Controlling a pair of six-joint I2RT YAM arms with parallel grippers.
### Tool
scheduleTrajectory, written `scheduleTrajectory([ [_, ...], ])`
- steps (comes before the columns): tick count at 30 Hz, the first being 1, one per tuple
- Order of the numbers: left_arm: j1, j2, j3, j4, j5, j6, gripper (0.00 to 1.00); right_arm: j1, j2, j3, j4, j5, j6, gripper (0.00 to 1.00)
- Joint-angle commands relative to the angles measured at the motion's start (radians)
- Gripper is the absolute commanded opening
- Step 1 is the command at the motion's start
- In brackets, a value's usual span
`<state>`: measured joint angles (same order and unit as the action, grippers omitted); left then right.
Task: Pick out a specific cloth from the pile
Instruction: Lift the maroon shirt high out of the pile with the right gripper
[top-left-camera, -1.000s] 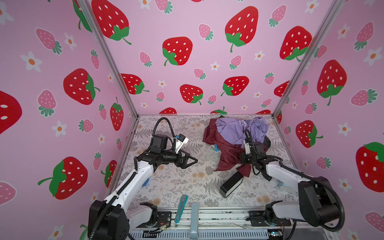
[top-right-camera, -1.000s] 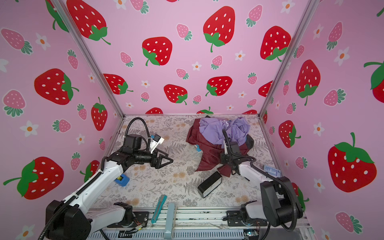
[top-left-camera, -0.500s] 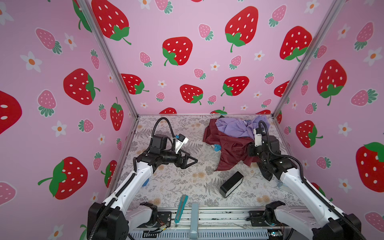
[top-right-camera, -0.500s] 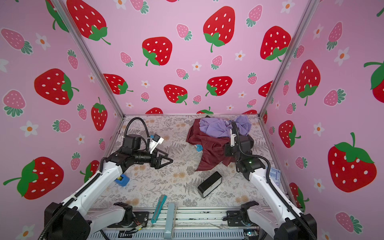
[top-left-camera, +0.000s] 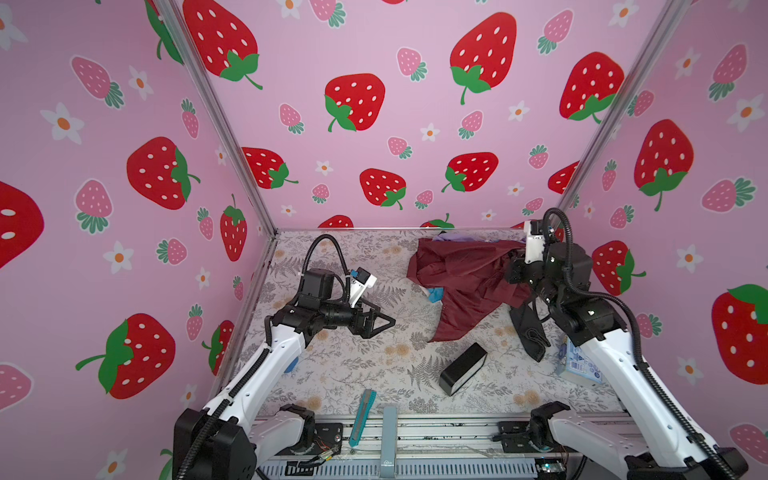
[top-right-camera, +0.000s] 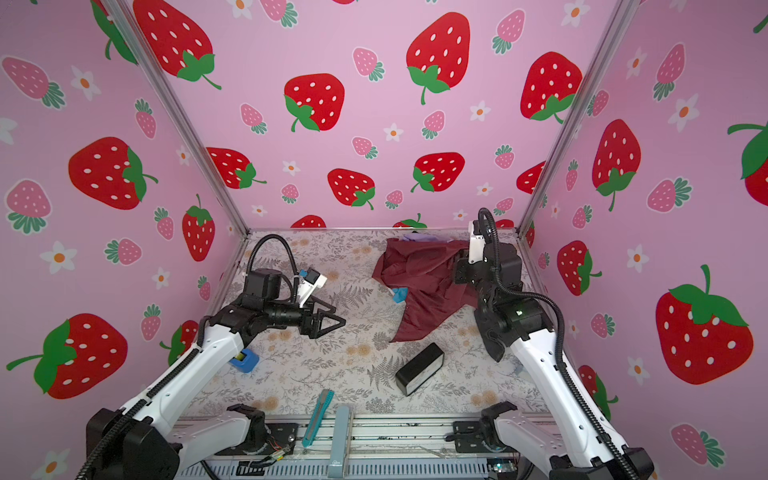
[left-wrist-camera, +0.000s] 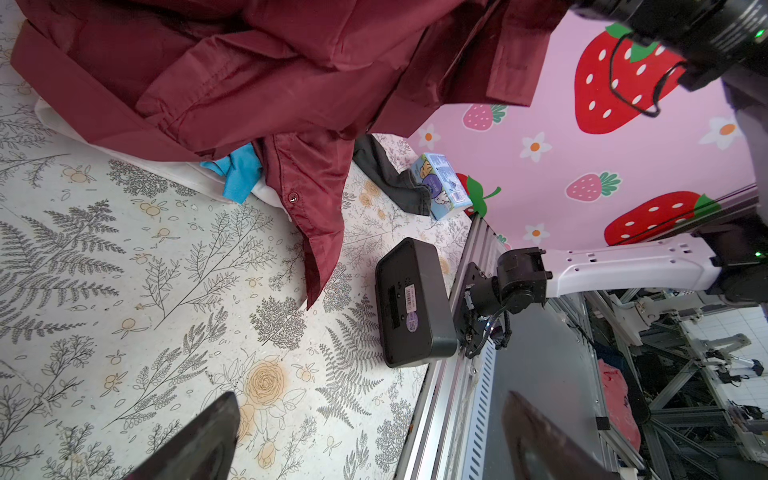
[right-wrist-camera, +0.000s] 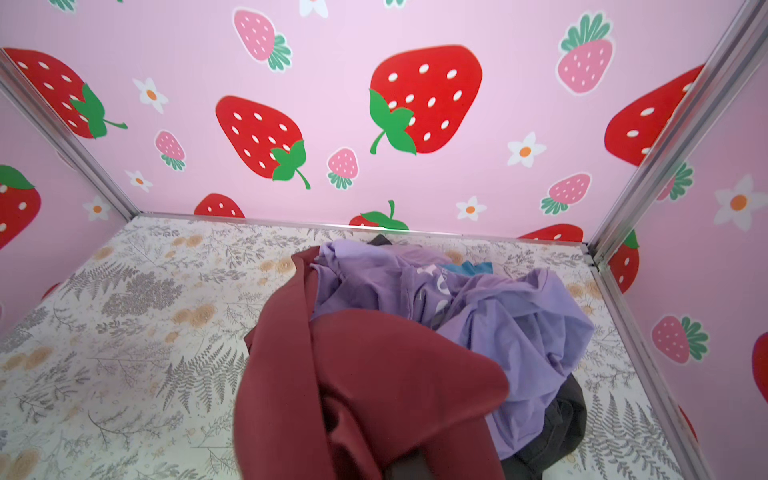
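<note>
The right gripper (top-left-camera: 521, 259) is sitting raised near the far right corner of the surface (top-left-camera: 332, 374), its jaws closed tight on the maroon shirt (top-left-camera: 465, 270). The shirt is hanging stretched from that grip, spreading over the pile (right-wrist-camera: 478, 299) at the far edge while its lower tail is trailing down onto the floral surface toward the black box (top-left-camera: 463, 368). In the right wrist view the lavender garment (right-wrist-camera: 519, 316) is lying just behind the lifted maroon fabric, with a dark grey piece (right-wrist-camera: 557, 428) beneath it. A small light-blue cloth (top-left-camera: 435, 294) is peeking out from under the shirt's left edge.

The left gripper (top-left-camera: 384, 322) is hovering above the left half of the surface, its jaws parted and holding nothing, well apart from the shirt. A teal utility knife (top-left-camera: 362, 411) is lying at the near edge.
</note>
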<state>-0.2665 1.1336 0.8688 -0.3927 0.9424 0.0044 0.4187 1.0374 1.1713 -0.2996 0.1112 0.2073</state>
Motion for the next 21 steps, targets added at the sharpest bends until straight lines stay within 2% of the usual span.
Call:
scheduleTrajectory([
  [1,-0.004,-0.022,0.02,0.01,0.01,0.022,0.99,0.01,0.02,0.08,0.039,-0.014,-0.017,0.0],
  [10,-0.005,-0.03,0.016,0.015,0.009,0.019,0.99,0.032,0.067,0.251,0.15,-0.084,-0.004,0.0],
  [21,-0.005,-0.047,0.01,0.017,-0.009,0.02,0.99,0.063,0.167,0.44,0.308,-0.231,0.039,0.0],
])
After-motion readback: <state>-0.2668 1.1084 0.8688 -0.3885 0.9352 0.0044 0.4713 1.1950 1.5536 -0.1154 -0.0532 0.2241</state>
